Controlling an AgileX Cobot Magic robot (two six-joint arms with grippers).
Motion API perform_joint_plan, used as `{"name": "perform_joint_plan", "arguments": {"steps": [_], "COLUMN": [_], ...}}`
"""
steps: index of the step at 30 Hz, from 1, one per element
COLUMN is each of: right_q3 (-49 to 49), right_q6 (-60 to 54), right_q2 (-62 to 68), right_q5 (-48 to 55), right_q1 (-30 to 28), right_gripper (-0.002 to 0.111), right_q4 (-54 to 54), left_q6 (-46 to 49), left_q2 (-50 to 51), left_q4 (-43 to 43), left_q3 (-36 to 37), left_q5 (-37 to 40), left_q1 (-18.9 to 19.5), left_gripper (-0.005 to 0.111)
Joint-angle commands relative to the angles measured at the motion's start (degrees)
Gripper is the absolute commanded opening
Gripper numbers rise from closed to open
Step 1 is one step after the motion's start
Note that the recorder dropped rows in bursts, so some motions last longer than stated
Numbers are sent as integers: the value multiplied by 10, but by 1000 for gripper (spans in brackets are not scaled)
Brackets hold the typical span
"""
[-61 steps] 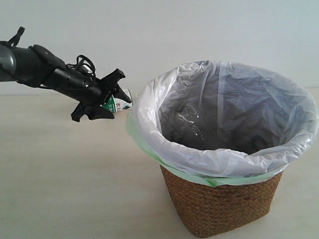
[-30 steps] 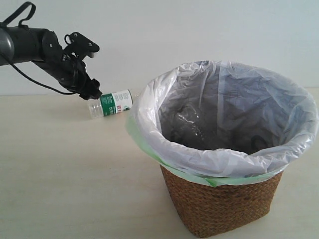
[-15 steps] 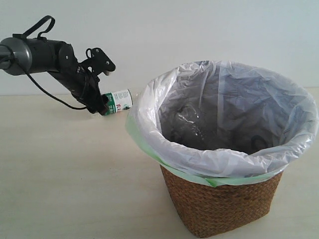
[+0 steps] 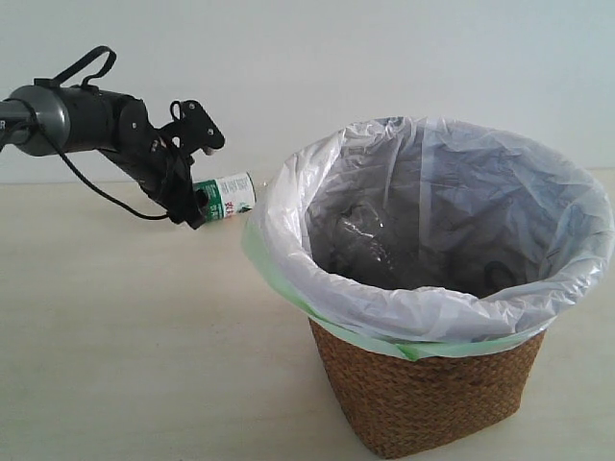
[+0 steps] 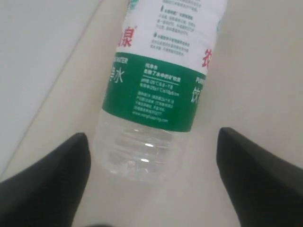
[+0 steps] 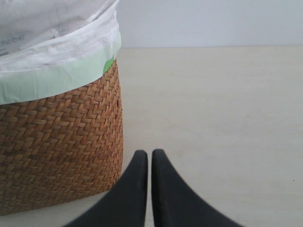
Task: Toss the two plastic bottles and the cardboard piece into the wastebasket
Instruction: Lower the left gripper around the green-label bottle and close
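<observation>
The bottle with the white-green label (image 4: 226, 195) lies on its side on the table, just left of the wastebasket (image 4: 428, 384); its cap end is hidden behind the bag. My left gripper (image 4: 197, 187) is at the bottle's clear base, open. In the left wrist view the bottle (image 5: 156, 90) lies between the spread black fingers (image 5: 47, 184), which do not touch it. A clear bottle shape (image 4: 360, 235) lies inside the basket's bag. I cannot make out the cardboard piece. My right gripper (image 6: 149, 153) is shut and empty, low beside the wicker wastebasket (image 6: 57, 132).
The basket's white-green bag (image 4: 288, 240) folds over the rim and bulges towards the lying bottle. A pale wall stands behind the light table (image 4: 115, 336). The right arm does not show in the exterior view.
My left gripper rose away from the bottle, turned, and came back down to its base end. In the last half second it barely moved. The bottle and basket stayed still.
</observation>
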Motion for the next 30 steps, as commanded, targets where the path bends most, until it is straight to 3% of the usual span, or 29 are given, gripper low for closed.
{"name": "perform_joint_plan", "arguments": {"steps": [1,26,30], "right_q3": [-1,-1,-1], "right_q6": [-2,-2,-2], "right_q2": [-3,-3,-3], "right_q5": [-5,-5,-5], "right_q1": [-3,-3,-3], "right_gripper": [0,0,0], "right_q4": [-4,-4,-4], "left_q6": [0,-15,-49], "left_q2": [4,47,47], "left_q4": [12,21,21], "left_q3": [-2,-7,-7], "left_q5": [-10,-55,-70], "left_q1": [0,0,0], "left_gripper": [69,69,59]}}
